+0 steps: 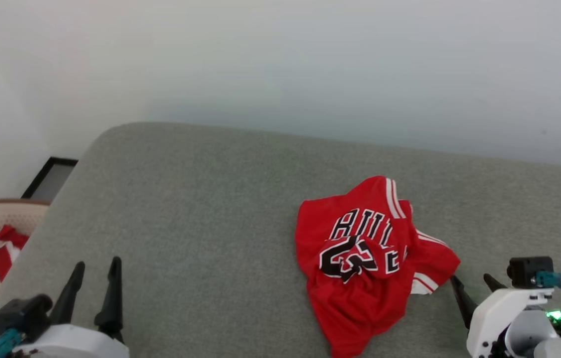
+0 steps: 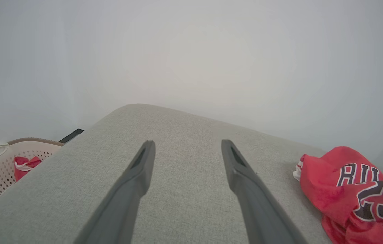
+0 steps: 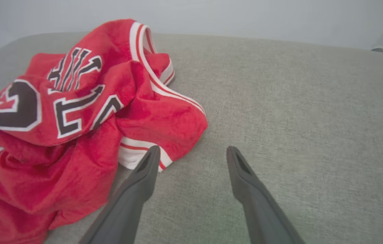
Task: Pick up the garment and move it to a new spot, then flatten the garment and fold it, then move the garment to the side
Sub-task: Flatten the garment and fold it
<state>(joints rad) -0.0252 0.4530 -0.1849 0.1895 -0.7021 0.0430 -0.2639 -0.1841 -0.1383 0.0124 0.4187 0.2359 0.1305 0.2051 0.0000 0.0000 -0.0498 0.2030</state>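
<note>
right wrist view: right end effector (image 3: 193, 150) spread beside crumpled garment (image 3: 76, 112).

Long dark tapered fingers (image 1: 111, 293) extend from white wrists (image 1: 494, 313), each bearing a black camera block (image 1: 528, 271) and teal plug (image 1: 548, 279).

Left gripper (image 2: 188, 144) spread wide; garment (image 2: 354, 189) crumpled on grey cushion (image 2: 184, 189) at right.

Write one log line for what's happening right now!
garment: crumpled on grey surface | left gripper: open, apart | right gripper: open, beside garment
</note>
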